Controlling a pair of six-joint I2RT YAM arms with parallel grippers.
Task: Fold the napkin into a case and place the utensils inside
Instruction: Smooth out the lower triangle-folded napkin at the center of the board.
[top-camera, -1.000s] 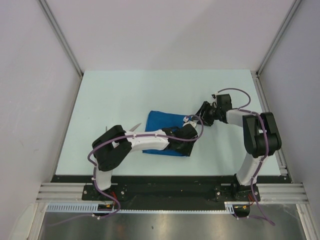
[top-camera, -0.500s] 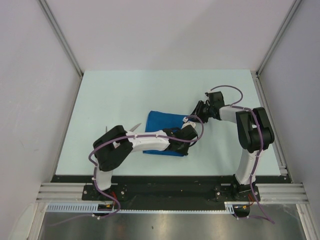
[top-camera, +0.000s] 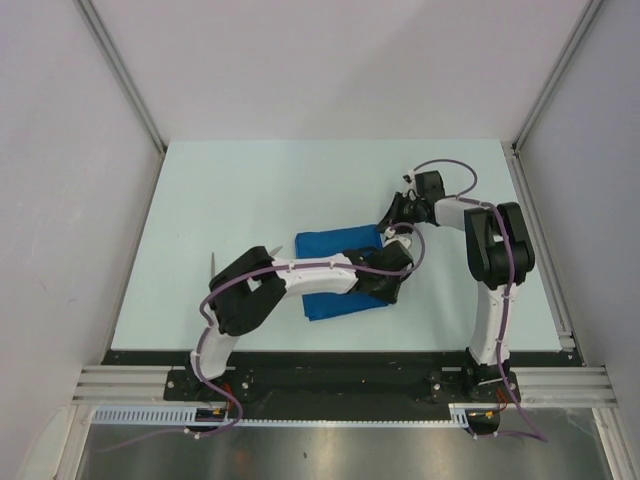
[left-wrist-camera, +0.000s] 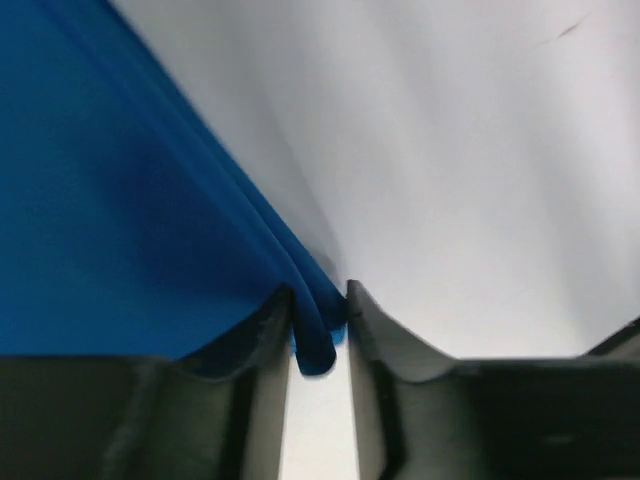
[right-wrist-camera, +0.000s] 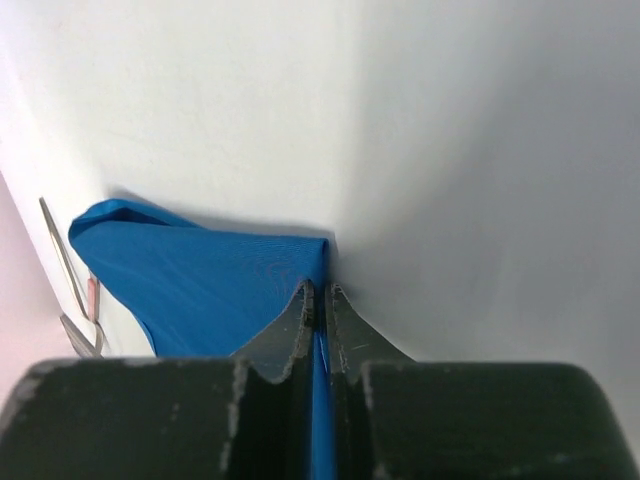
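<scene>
The napkin was seen lying folded near the middle of the tabletop, its royal-blue layers stacked flat, with part of it hidden under the left arm in the overhead view. A rounded, layered fold of the cloth was clamped between the fingers of the left gripper, at the napkin's near right side. A far right corner of the cloth was pinched tightly by the right gripper, its fingers pressed together on the thin edge. The utensils were glimpsed beyond the napkin's far end in the right wrist view, resting on the tabletop apart from the cloth.
</scene>
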